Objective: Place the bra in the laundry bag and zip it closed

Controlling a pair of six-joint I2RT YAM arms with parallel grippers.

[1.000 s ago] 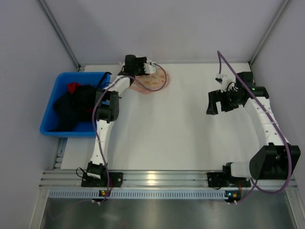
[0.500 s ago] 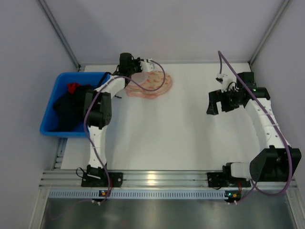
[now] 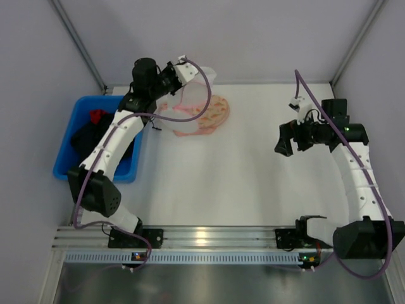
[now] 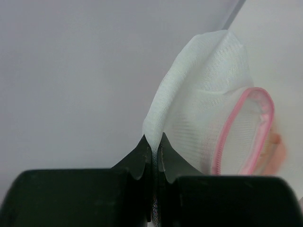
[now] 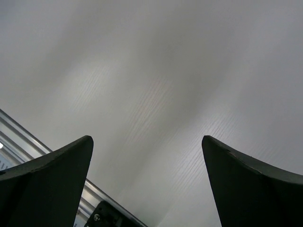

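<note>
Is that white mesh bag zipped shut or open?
Open. The laundry bag has its pink zip rim gaping in a loop, showing mesh inside; the left end effector pinches its edge.

White table (image 3: 240,183) fills the centre of the top view, matte, evenly lit. Pale grey-lilac back wall (image 3: 221,38) across the top, with matching side panels at left (image 3: 31,63) and right (image 3: 387,63). Grey metal posts (image 3: 79,44) slant in at both upper corners. Aluminium rail (image 3: 209,237) along the bottom, small glare mid-rail. Brushed metal sheet (image 3: 209,285) below.

Left arm (image 3: 117,130) reaching far, jaws clamped; right jaws apart.
</note>
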